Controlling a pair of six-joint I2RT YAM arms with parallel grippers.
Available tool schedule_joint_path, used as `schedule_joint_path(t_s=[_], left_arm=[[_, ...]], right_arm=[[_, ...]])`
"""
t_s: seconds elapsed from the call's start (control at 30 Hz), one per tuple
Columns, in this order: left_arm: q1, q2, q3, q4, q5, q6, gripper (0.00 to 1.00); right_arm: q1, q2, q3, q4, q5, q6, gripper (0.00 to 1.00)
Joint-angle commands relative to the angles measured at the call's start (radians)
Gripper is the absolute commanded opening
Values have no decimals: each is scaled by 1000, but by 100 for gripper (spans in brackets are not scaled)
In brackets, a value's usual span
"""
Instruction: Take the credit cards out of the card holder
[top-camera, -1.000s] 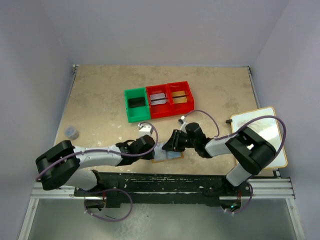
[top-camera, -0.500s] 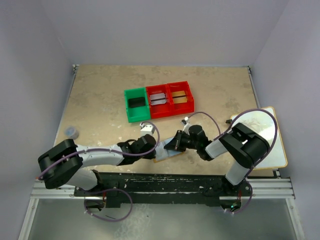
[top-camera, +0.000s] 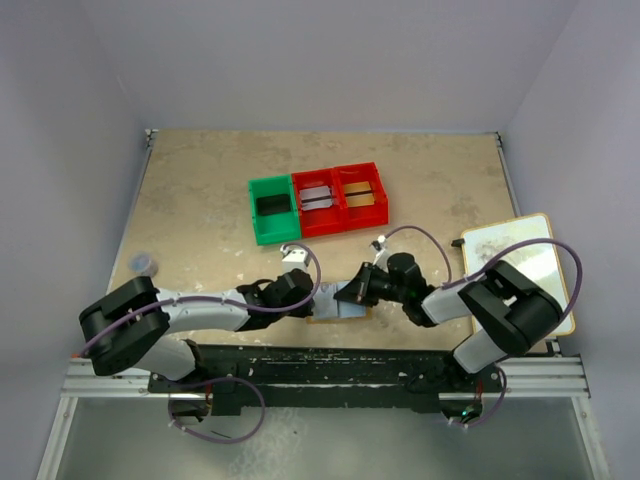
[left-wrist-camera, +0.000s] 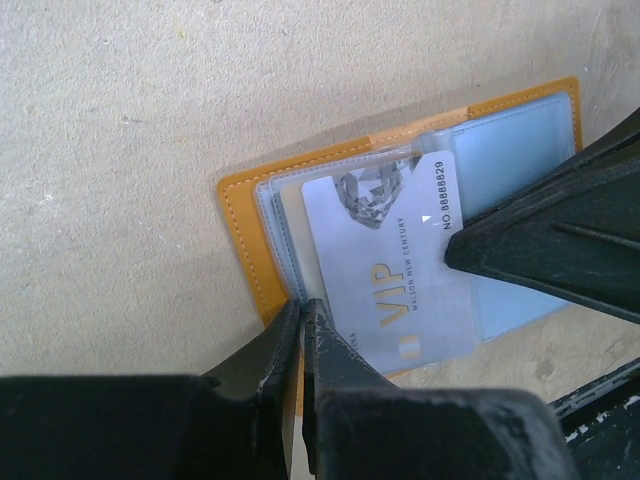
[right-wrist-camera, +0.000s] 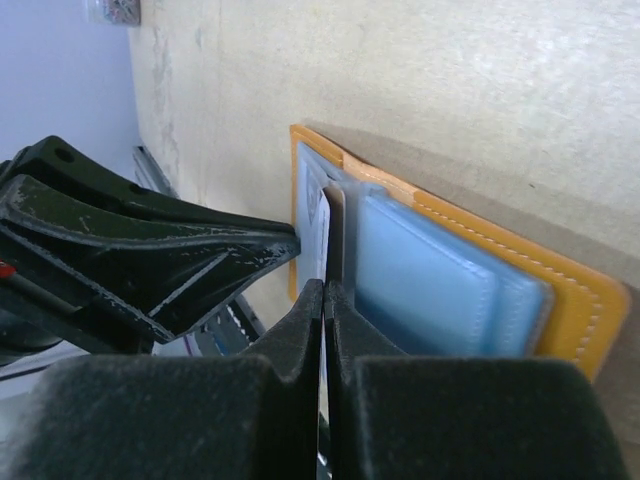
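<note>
Since a second ago the right arm (top-camera: 470, 300) has drawn its wrist slightly to the right. Its elbow swung in over the bench and is now back out over the board. The left arm (top-camera: 190, 308) has hardly shifted.

One bench (top-camera: 200, 200), sandy and speckled, carries everything. The two arms reach in from its near edge and meet just in front of its middle. One white board (top-camera: 530, 228) with a tan rim lies at the right edge, partly under the right arm's elbow. Three bins stand in a touching row toward the far side: one green bin (top-camera: 275, 235) at the left and two red bins (top-camera: 322, 228) beside it. The middle bin holds a grey piece (top-camera: 315, 197) and the right one a gold-tan piece (top-camera: 362, 202). The green one looks dark inside, and I cannot tell what it holds.

One card holder (left-wrist-camera: 245, 240) lies open and flat on the bench between the two claws, close to the near edge. It is orange-tan outside with pale blue-grey pockets. One credit card (left-wrist-camera: 385, 270), pale grey-white with "VIP" in gold, sticks partway out over the half nearer the left arm. The right claw (right-wrist-camera: 322, 295) is clamped on that card's edge, the thin card between its pressed fingers. The left claw (left-wrist-camera: 303, 312) is clamped on the holder's pale pocket edge. One small grey object (top-camera: 145, 263) sits well apart near the bench's left edge.
</note>
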Motion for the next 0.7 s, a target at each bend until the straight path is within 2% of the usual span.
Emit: schedule_joint_path(t_s=[0.0,0.47,0.57,0.67], left_arm=[[2,38,-32,-58,-20,21,0],[2,28,-24,-55,-15,37,0],[2,-3,-1,-61,-3,37,5],[-2,-51,59,-91,1,34,16]], right_arm=[[-27,-42,-22,-68,-23,-31,0],[-79,-54,-82,-63,-55,-54,0],[-79,-34,-76,-50,-76,-50,0],[-79,-10,-82,-14,-72,-27,0]])
